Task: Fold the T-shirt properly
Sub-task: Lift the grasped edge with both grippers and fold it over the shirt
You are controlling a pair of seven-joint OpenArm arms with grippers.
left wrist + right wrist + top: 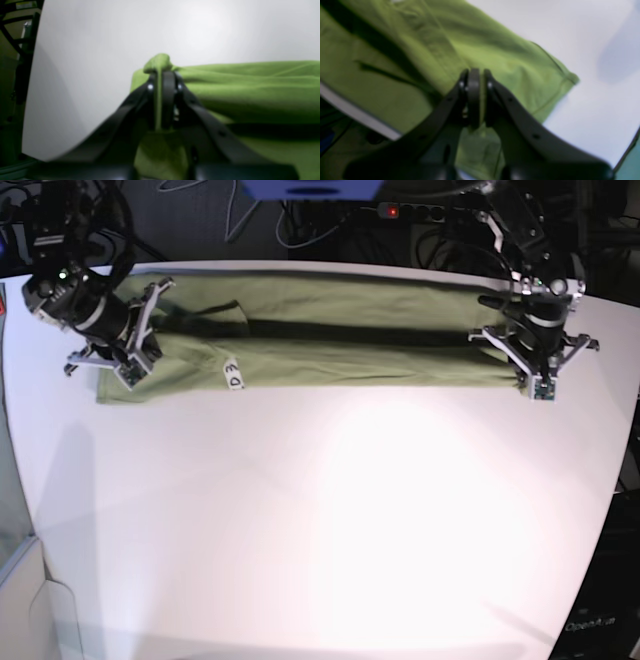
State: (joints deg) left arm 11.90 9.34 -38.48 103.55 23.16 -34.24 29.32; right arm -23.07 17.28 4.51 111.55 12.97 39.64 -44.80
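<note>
Stretching between both tools, the T-shirt [330, 335] lies pinched.

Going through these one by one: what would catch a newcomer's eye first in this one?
The olive-green T-shirt, stretched into a long band across the far side of the white table, stands out at once. Each end is pinched: the left gripper at the base view's right, the right gripper at its left, both shut on cloth. A small white label shows near the right gripper.

Plain olive-green T-shirt [330, 340]; white table [330, 520]; black hands.
</note>
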